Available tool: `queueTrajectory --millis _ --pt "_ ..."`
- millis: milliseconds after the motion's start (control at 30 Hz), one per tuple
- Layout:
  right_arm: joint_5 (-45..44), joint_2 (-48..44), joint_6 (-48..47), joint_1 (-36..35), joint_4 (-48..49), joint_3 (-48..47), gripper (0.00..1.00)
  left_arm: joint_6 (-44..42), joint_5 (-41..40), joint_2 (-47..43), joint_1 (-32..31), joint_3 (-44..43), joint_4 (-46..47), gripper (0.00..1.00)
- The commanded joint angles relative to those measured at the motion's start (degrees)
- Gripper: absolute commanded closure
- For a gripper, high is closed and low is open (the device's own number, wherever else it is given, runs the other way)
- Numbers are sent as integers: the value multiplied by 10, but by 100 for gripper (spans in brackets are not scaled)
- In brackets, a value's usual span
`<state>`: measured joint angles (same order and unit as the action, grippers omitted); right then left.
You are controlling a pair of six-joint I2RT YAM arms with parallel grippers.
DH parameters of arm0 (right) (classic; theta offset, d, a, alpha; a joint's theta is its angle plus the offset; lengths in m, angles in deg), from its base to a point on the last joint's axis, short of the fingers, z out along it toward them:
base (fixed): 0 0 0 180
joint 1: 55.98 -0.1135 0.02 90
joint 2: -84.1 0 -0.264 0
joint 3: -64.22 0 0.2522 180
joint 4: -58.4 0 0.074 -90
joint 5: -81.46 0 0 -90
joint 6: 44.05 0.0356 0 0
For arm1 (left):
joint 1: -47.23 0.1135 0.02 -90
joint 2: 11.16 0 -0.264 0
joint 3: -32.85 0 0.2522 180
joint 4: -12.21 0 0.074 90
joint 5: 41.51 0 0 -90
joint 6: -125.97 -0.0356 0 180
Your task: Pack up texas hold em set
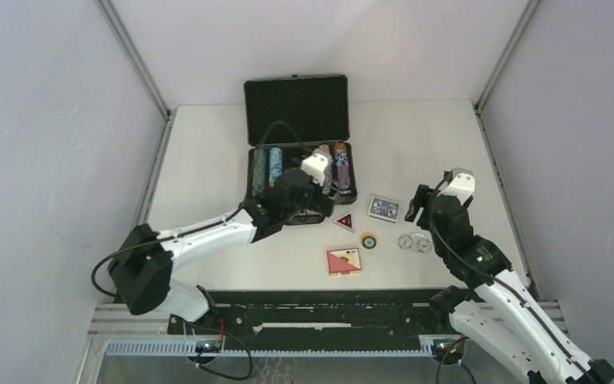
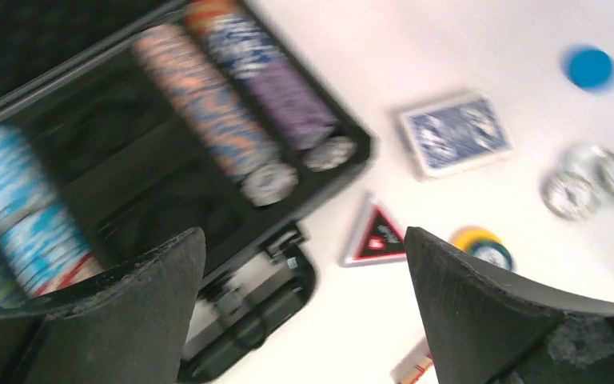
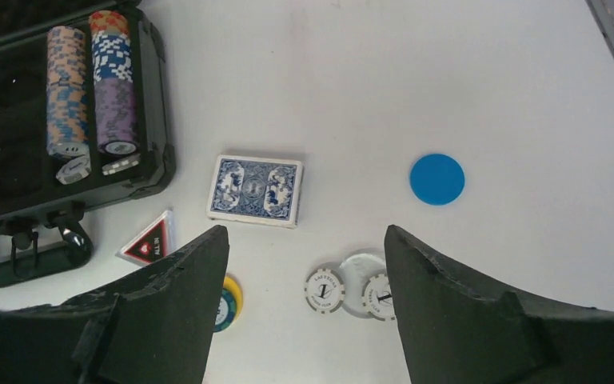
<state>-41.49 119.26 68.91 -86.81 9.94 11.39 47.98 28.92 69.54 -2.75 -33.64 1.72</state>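
Observation:
The black briefcase point(image 1: 296, 108) lies open at the back, with rows of poker chips point(image 1: 340, 164) in its tray. My left gripper point(image 1: 320, 178) hovers open and empty over the case's front edge point(image 2: 344, 172), near the handle point(image 2: 248, 320). My right gripper point(image 1: 417, 204) is open and empty above the table. Below it lie the blue deck point(image 3: 256, 190), two white chips point(image 3: 325, 290) and a clear disc point(image 3: 360, 268). A triangular button point(image 1: 344, 222), a yellow round button point(image 1: 368, 240) and the red deck point(image 1: 344, 262) lie in front of the case.
A blue disc point(image 3: 437, 179) lies on the table to the right of the blue deck; it also shows in the left wrist view point(image 2: 590, 68). Grey walls with metal posts enclose the white table point(image 1: 208, 160) on three sides.

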Motion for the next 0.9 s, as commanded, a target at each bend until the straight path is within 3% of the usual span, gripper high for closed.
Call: queueTrajectory --millis 0,167,267,300,433,700,867 --pt "43 -24 -30 62 34 2 22 -173 301 55 -3 -53 95 0" --pt "208 -70 -4 239 69 17 26 -229 461 150 -8 -143 67 0" --pt "287 -80 6 315 76 28 27 -288 499 188 -22 -158 76 1" --pt "313 -81 6 332 77 31 27 -317 507 202 -28 -180 59 6" --pt "324 -89 11 348 82 40 27 -367 547 262 -39 -255 -24 8" --pt "336 -98 5 351 89 41 27 -491 661 327 -43 -298 -90 11" --pt "338 -93 4 351 91 41 27 -507 678 393 -43 -385 -148 11"
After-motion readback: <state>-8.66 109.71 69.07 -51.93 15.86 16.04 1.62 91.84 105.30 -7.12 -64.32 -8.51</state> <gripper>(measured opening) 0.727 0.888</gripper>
